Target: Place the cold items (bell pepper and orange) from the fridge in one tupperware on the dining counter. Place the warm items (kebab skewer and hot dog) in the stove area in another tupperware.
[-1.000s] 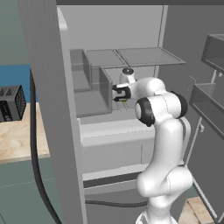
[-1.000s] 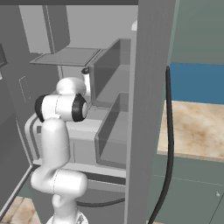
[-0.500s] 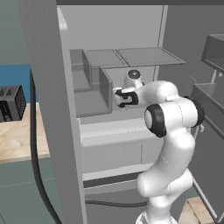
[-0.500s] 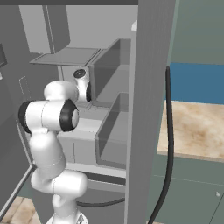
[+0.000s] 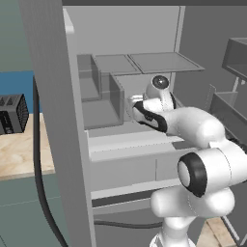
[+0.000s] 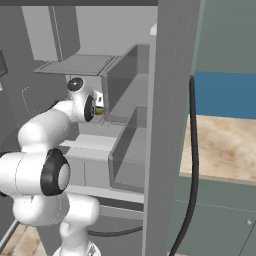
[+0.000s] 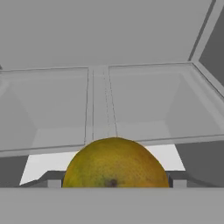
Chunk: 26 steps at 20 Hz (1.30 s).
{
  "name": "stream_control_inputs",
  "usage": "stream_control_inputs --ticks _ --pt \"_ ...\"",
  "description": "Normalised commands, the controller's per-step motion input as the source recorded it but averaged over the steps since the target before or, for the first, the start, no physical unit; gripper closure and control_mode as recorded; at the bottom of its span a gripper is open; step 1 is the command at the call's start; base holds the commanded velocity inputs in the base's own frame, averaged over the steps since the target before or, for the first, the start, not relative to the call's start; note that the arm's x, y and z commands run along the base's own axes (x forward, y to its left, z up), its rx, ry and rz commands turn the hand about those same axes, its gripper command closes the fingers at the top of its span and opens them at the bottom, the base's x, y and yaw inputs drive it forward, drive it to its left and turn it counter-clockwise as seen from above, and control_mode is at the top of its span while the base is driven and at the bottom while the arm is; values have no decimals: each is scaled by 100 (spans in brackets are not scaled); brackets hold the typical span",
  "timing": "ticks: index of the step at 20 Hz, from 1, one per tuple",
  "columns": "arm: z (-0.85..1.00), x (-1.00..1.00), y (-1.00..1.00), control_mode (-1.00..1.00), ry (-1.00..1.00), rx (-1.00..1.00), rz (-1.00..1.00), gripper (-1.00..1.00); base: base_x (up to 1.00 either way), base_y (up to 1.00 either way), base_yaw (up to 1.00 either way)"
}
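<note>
The orange (image 7: pixel 114 162), yellowish with a green tinge, sits between my fingertips (image 7: pixel 48 180) at the bottom of the hand view. My gripper (image 7: pixel 113 181) is shut on it, jaws wide around the fruit. In the right base view a sliver of the orange (image 6: pixel 99 111) shows at the hand, in front of the open fridge's middle shelf (image 6: pixel 90 142). In the left base view the gripper (image 5: pixel 134 108) is level with that shelf, just below the upper shelf (image 5: pixel 144 62). The bell pepper, kebab skewer, hot dog and tupperware are out of view.
Grey fridge bins (image 7: pixel 144 105) lie ahead of the hand. The fridge's side wall (image 5: pixel 58 125) stands close on the left, its door bins (image 5: pixel 236 111) on the right. A wooden counter (image 6: pixel 225 145) and a black toaster (image 5: pixel 12 113) lie beside the fridge. A black cable (image 6: pixel 192 165) hangs down.
The arm's elbow and forearm have swung down and toward the cameras. The hand has shifted slightly right and down at the shelf. The jaws have kept the same width.
</note>
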Motion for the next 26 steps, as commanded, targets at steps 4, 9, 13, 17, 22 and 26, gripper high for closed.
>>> stream_control_inputs --ticks 4,9,13,17,22,26 --pt "86 -100 0 -100 14 5 0 100 0 0 0" --pt "56 -100 0 -100 20 6 0 100 0 0 0" --pt "13 -100 0 -100 34 0 0 100 0 0 0" --pt "-22 -100 0 -100 21 -9 0 100 0 0 0" --pt "-68 -100 -26 -100 1 -9 0 100 0 0 0" --pt "-53 -100 -16 -100 1 0 0 100 0 0 0"
